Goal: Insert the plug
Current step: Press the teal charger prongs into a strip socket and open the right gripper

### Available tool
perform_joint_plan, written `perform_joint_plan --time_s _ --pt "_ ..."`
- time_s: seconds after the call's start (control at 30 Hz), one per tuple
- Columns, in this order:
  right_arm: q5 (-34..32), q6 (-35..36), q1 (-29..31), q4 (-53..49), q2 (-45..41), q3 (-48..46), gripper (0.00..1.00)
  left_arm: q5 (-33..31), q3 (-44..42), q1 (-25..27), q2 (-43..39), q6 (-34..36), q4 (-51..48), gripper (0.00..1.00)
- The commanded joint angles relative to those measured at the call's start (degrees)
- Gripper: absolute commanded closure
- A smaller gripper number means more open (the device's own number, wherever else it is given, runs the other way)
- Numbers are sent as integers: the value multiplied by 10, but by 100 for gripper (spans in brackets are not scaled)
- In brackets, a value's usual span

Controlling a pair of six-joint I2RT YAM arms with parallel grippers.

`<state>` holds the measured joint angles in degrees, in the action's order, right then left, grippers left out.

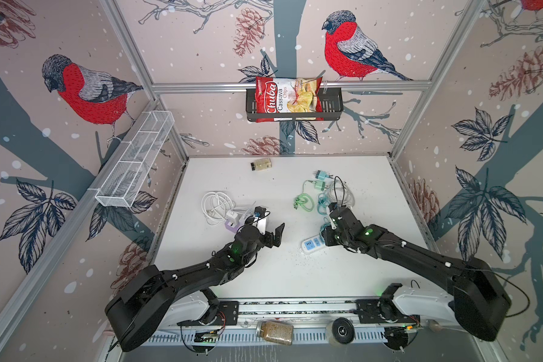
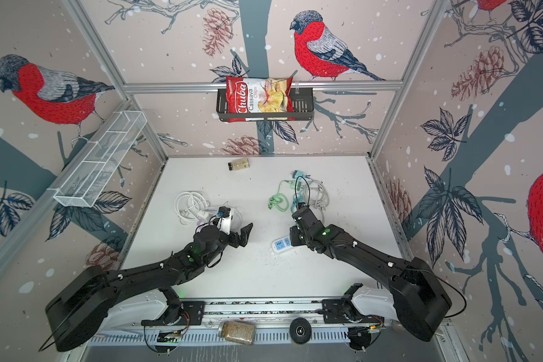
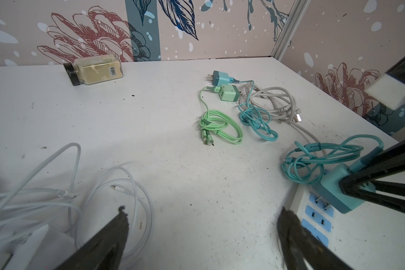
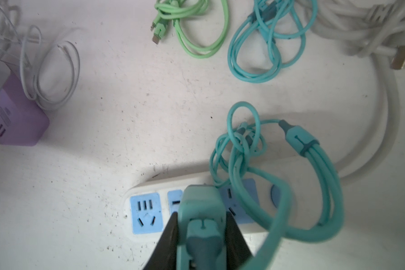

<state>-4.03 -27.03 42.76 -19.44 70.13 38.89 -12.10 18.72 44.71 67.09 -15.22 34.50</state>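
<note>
My right gripper (image 4: 202,216) is shut on the teal plug (image 4: 202,205), one finger on each side of its body. The plug hangs just over the white power strip (image 4: 150,187), above its blue sockets. In the left wrist view the plug (image 3: 332,187) tilts over the strip (image 3: 360,233), and its two bare prongs reach a blue socket. The plug's teal cable (image 4: 313,187) loops beside it. In both top views the right wrist covers the plug, and only the strip's left end (image 1: 311,246) (image 2: 281,246) shows. My left gripper (image 1: 271,218) (image 2: 237,218) (image 3: 204,211) stands open and empty, left of the strip.
White cables (image 1: 217,203) and a purple charger cube (image 1: 232,226) lie by the left gripper. Green (image 1: 304,200) and teal (image 1: 322,177) chargers with coiled cables lie behind the strip. A powder jar (image 1: 261,164) lies at the back. A chips bag (image 1: 287,98) sits in a wall basket.
</note>
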Motion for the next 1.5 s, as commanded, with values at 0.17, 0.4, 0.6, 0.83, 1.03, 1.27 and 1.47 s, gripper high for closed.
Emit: perform_joint_plan --time_s 0.17,0.4,0.6,0.83,1.03,1.27,1.47 --pt "-18 0 5 -38 14 -7 94 -2 2 0 1 1 25 2" --pt "-46 8 43 -36 48 -1 95 -7 1 0 0 3 25 3" --pt "-58 10 68 -39 54 3 97 -8 2 0 3 6 29 2" --pt "-67 -8 76 -38 55 1 97 -14 4 0 0 10 28 3" --pt "-91 -38 112 16 79 -21 98 -35 1 1 -11 18 23 2" --pt "-96 -41 142 79 136 -29 97 -78 8 0 -31 39 11 2" --pt "-72 -4 143 96 203 30 97 -132 20 -3 -37 32 -14 2"
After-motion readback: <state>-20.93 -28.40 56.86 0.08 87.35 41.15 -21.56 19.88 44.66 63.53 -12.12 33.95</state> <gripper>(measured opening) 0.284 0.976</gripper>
